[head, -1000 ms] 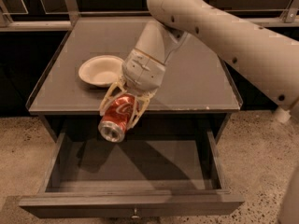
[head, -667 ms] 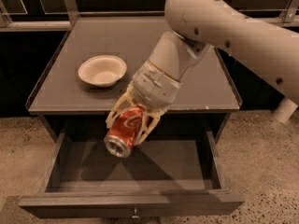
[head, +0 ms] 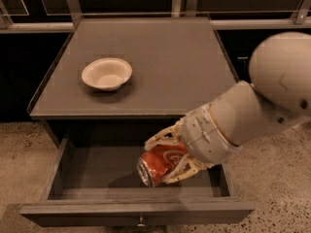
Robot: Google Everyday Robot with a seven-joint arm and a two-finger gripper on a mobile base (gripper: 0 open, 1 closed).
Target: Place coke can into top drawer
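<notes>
Here, gripper over top drawer, one coke can, one bowl

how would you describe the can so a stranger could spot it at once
Below the grey table a drawer stands open. Over its right half the claw grips the can, tilted sideways. It is red-orange, unlike the cream bowl on top.

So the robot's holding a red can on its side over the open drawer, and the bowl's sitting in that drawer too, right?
Not quite: the bowl sits on the tabletop, not in the drawer. The camera view shows it. The rest stands: the gripper, jaws shut on the can lying sideways, is over the open drawer.
</notes>
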